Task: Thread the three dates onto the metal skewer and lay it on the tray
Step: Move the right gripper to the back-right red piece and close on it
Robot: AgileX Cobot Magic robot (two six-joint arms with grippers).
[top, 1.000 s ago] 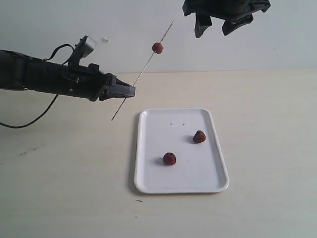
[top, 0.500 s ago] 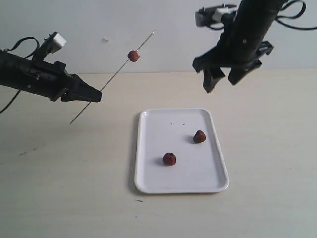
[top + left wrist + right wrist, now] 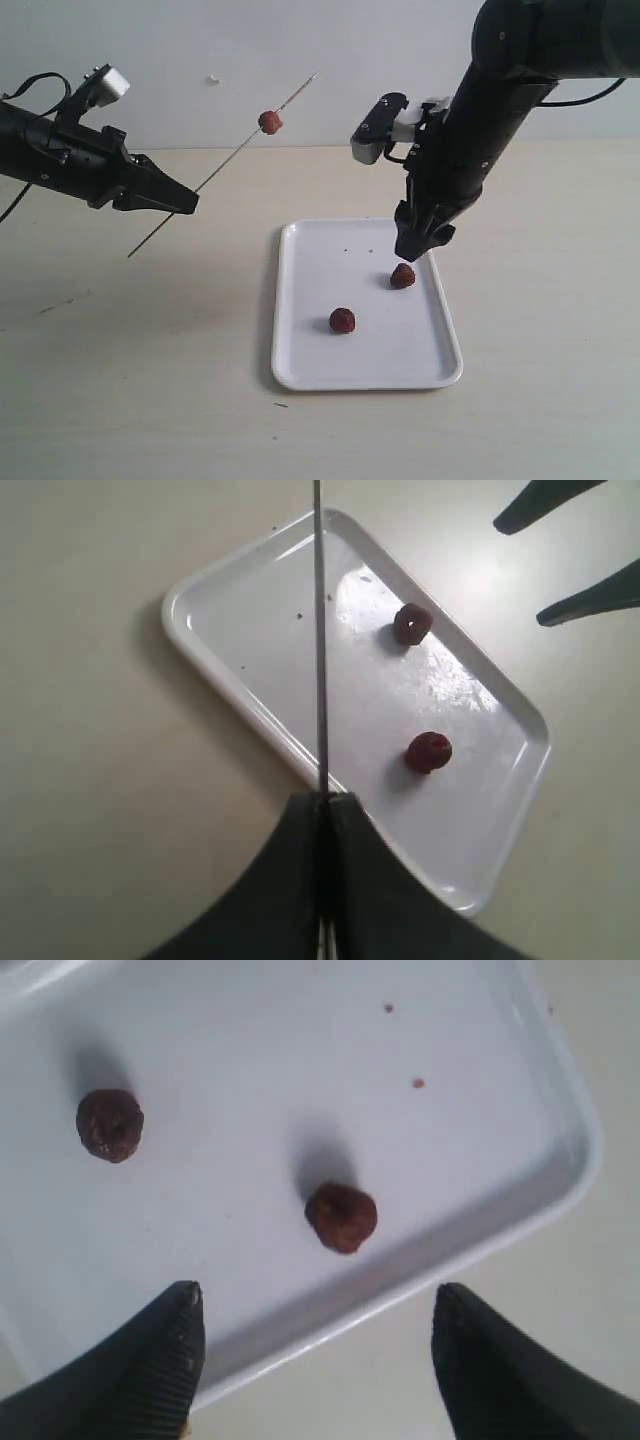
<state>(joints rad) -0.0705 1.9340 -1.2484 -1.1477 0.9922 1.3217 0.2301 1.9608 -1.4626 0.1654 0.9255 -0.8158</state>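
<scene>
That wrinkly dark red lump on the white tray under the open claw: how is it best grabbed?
Pinch the wrinkled reddish-brown date across its middle, coming down from above. It is a small roundish lump lying loose on the flat white plastic tray, apart from the other date, so the open right gripper should have room on both sides.

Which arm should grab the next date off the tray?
Right arm. The right gripper hangs open just above a date on the tray; the left gripper is shut on the skewer.
</scene>
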